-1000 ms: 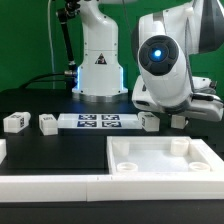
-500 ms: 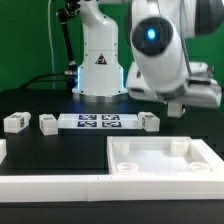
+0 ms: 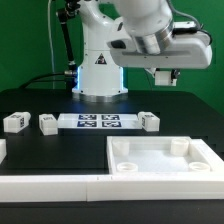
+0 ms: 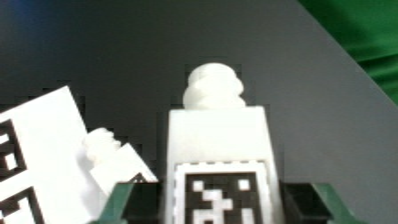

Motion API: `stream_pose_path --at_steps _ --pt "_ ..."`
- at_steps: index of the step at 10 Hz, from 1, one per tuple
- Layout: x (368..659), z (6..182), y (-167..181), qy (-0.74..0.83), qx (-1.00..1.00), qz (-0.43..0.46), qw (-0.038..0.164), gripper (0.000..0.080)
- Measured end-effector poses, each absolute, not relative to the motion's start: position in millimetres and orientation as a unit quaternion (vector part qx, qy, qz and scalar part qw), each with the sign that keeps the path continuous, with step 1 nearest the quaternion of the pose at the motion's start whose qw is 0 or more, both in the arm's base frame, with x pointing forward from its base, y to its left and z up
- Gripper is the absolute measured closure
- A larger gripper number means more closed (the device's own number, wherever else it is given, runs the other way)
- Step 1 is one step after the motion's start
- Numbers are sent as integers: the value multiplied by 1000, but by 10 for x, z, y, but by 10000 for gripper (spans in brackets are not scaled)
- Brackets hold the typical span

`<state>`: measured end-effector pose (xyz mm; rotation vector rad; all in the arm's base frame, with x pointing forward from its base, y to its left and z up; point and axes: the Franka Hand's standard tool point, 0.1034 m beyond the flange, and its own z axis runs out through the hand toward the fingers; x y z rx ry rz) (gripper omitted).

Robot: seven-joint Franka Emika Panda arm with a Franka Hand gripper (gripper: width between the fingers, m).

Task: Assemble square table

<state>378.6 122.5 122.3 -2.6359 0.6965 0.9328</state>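
Observation:
The square table top (image 3: 160,158), a white panel with a raised rim, lies flat at the front of the exterior view's right. Three white tagged legs lie on the black table: two at the left (image 3: 15,122) (image 3: 47,123) and one (image 3: 149,121) by the marker board's right end. My gripper (image 3: 165,76) hangs high above the table, behind the panel. In the wrist view the gripper (image 4: 221,205) is shut on a fourth leg (image 4: 217,140), whose tag faces the camera and whose rounded peg points away. A lying leg (image 4: 107,152) shows below it.
The marker board (image 3: 100,122) lies between the legs and also shows in the wrist view (image 4: 36,150). Long white bars (image 3: 50,188) edge the table's front. A white robot base (image 3: 100,60) and a black stand (image 3: 65,45) are at the back.
The gripper has risen from the table with the leg that lay right of the marker board. That spot is now bare. The other legs and the panel have not moved.

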Motion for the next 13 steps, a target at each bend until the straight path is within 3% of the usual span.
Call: stream_pose_path --at_steps 3,5,6,9,11,13 --pt "3952 1317 1109 234 -939 223 117 514" --pt "4438 1820 825 213 -959 157 100 514" --pt "4555 1946 798 206 -968 115 81 514" --pt "4563 1905 842 214 -974 17 68 514" --pt "4646 1609 731 176 -983 -56 -5 514" --pt "5000 1567 778 158 -979 -124 -27 514"
